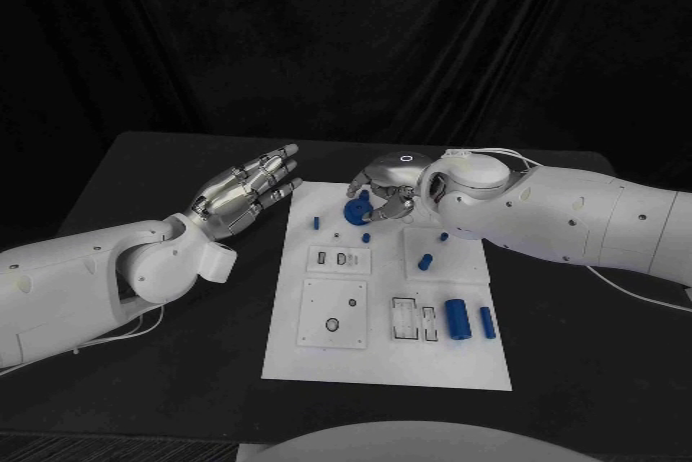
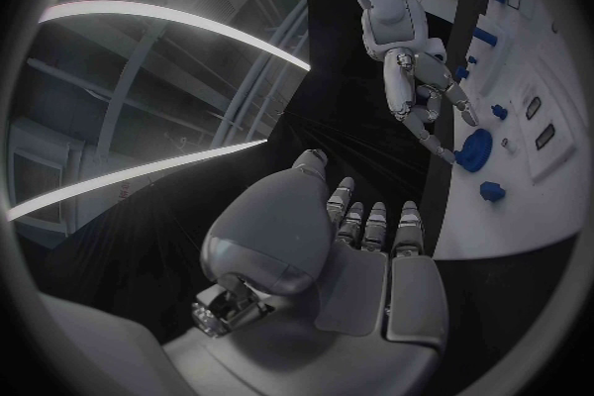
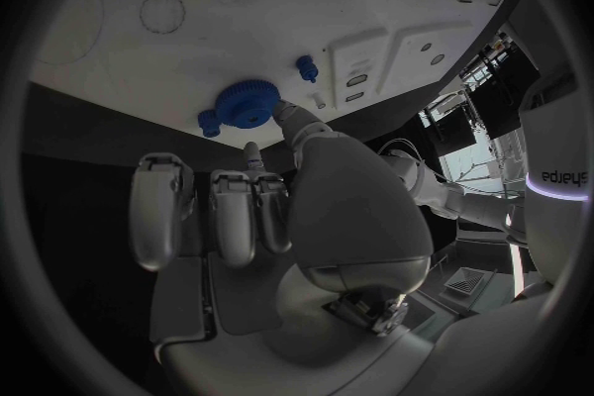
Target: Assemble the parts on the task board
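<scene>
The white task board [image 1: 378,357] lies in the middle of the black table. A blue gear [image 1: 355,211] sits flat near its far edge, also seen as the gear [image 3: 251,105] and the gear [image 2: 473,150]. My right hand [image 1: 387,187] hovers over that far edge, and its thumb and one fingertip [image 3: 287,115] hold the gear's rim while the other fingers stay off it. A small blue piece [image 1: 316,222] lies just left of the gear. My left hand [image 1: 248,190] floats off the board's far left corner, fingers stretched out, holding nothing.
A short blue peg [image 1: 365,238] stands behind the gear, another blue part [image 1: 426,262] sits mid-board, and two blue cylinders [image 1: 459,320] lie near the right edge. Rectangular slots [image 1: 336,259] and round holes [image 1: 333,324] mark the board. Bare black table surrounds it.
</scene>
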